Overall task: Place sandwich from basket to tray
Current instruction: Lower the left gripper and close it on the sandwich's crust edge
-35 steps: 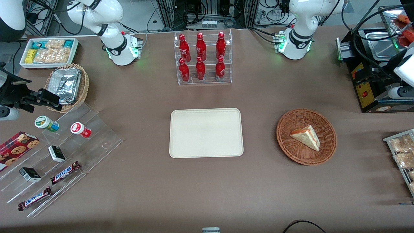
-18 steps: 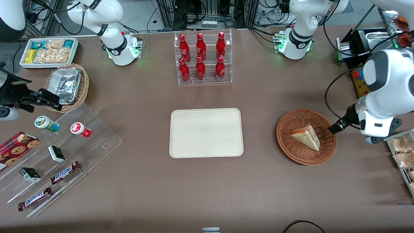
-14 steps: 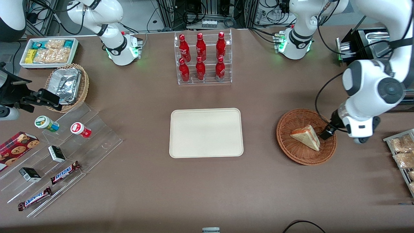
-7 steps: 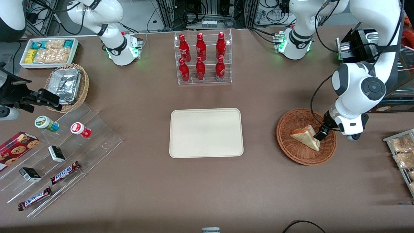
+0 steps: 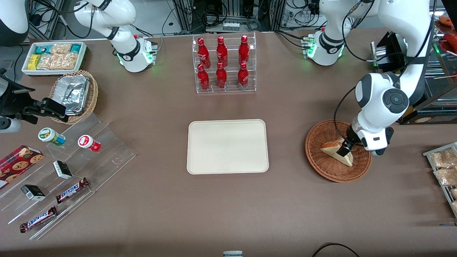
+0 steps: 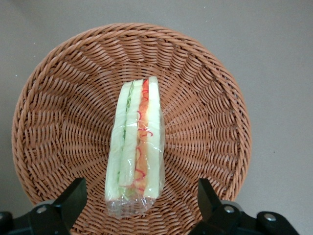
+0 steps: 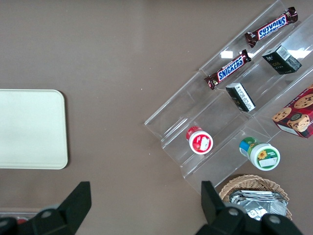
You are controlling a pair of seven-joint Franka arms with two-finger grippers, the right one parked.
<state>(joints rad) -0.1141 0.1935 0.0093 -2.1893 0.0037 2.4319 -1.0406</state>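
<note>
Left wrist view shows the tool [image 6: 139,208] spread open above the plastic-wrapped sandwich [image 6: 136,156] lying in the basket [image 6: 205,112]; soft and light, it probably wants a gentle pinch across its bread faces.

A robotics lab staged as a snack shop: two white arm bases [image 5: 134,53] bolted to a brown table [image 5: 228,207], cable bundles [image 5: 232,14] along its farthest edge, acrylic racks of red bottles [image 5: 223,64] and candy bars [image 5: 71,191].

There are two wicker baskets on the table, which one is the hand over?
The reddish-brown basket holding the sandwich; the open hand hangs above it. The lighter tan basket holds foil containers.
</note>
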